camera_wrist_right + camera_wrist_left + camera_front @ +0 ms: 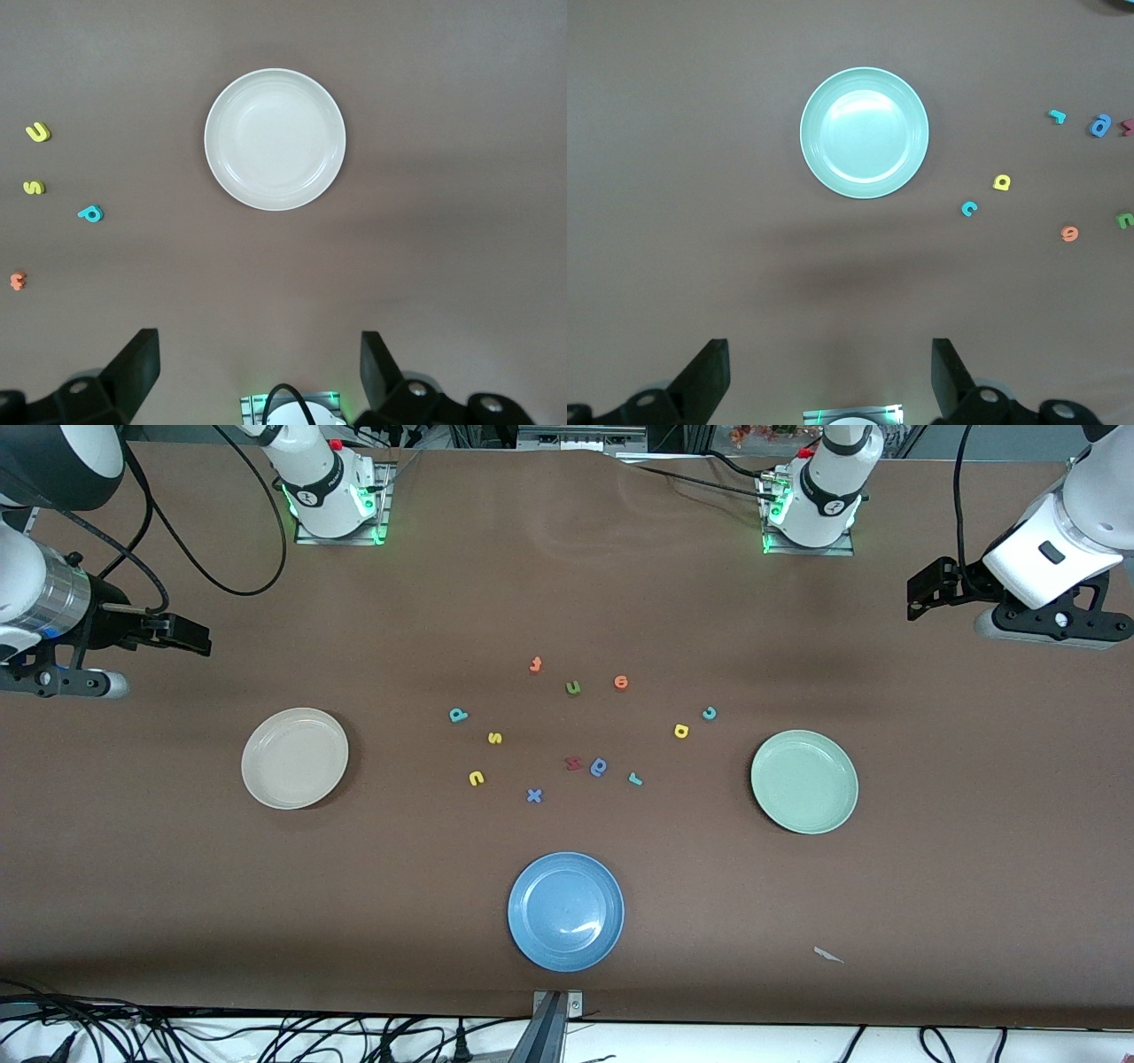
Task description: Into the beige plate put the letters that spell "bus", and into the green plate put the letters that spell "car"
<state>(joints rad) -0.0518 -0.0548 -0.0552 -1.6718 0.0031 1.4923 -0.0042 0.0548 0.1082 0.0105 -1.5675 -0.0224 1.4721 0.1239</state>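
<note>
a: where are the grippers?
b: left gripper (pixel 828 376) and right gripper (pixel 257 372) wait high over the table ends, jaws apart, empty.
a: the tiny foam letters?
b: mid-table. teal "b" (pixel 457 715), yellow "s" (pixel 495 737) and yellow "u" (pixel 477 779) lie at three o'clock of the round cream-beige plate (pixel 295 758); teal "c" (pixel 709 713), yellow "a" (pixel 681 731) and teal "r" (pixel 635 779) at nine to ten o'clock of the pale mint-green plate (pixel 804 781).

Brown matte table (pixel 567 584) fills nearly the whole front view, lit evenly from above with soft shadows. A white ledge (pixel 709 1045) runs along its edge nearest the front camera, with black cables (pixel 106 1032) tangled toward the right arm's end and a metal bracket (pixel 556 1019) at mid-edge. A small white paper scrap (pixel 828 955) lies on the table, toward the left arm's end.
</note>
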